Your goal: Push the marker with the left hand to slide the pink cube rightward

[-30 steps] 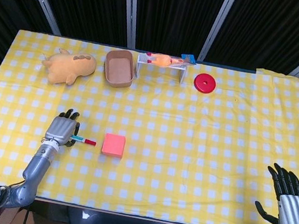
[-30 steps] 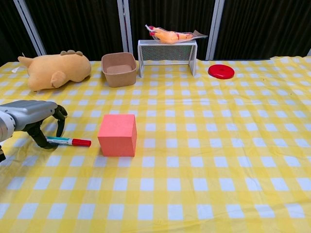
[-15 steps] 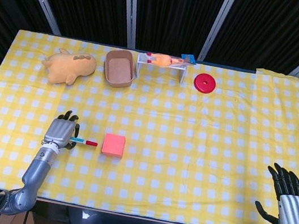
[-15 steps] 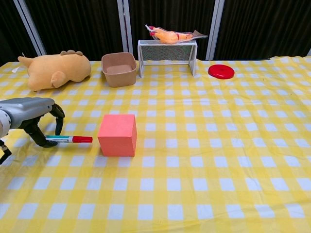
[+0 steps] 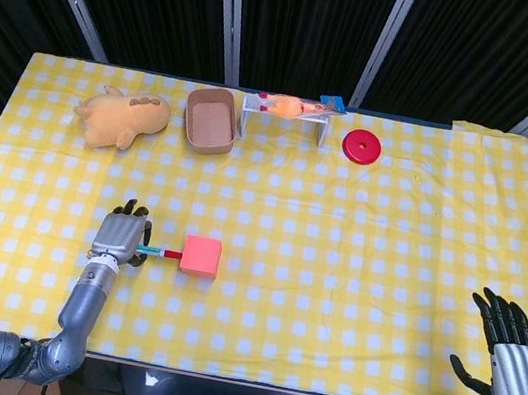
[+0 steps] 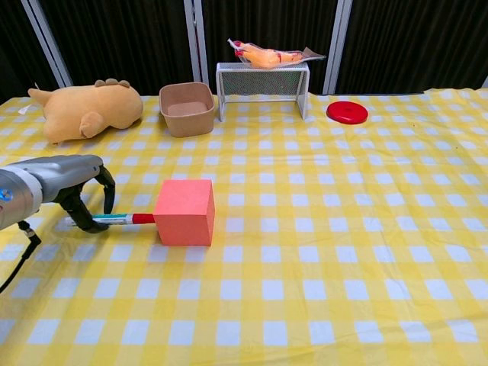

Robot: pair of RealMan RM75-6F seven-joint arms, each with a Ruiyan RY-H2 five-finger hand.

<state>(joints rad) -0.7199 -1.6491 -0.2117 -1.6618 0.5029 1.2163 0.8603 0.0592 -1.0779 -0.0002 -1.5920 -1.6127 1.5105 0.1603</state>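
The pink cube (image 5: 200, 256) (image 6: 184, 211) sits on the checked cloth at front left. A marker (image 5: 161, 254) (image 6: 126, 219) with a red cap lies flat just left of it, and its red end touches the cube's left face. My left hand (image 5: 122, 235) (image 6: 69, 179) arches over the marker's other end, fingers curled down around it and pinching it. At the table's front right corner my right hand (image 5: 511, 356) hangs open and holds nothing; the chest view does not show it.
Along the back stand a tan plush toy (image 5: 120, 116) (image 6: 84, 109), a brown box (image 5: 210, 119) (image 6: 187, 108), a white wire rack (image 5: 283, 115) (image 6: 263, 84) with a bagged orange toy on top, and a red disc (image 5: 362, 147) (image 6: 347, 113).
My left hand has moved right with the marker, whose red tip closed the gap and now meets the cube. The cube has barely shifted. The right hand is still.
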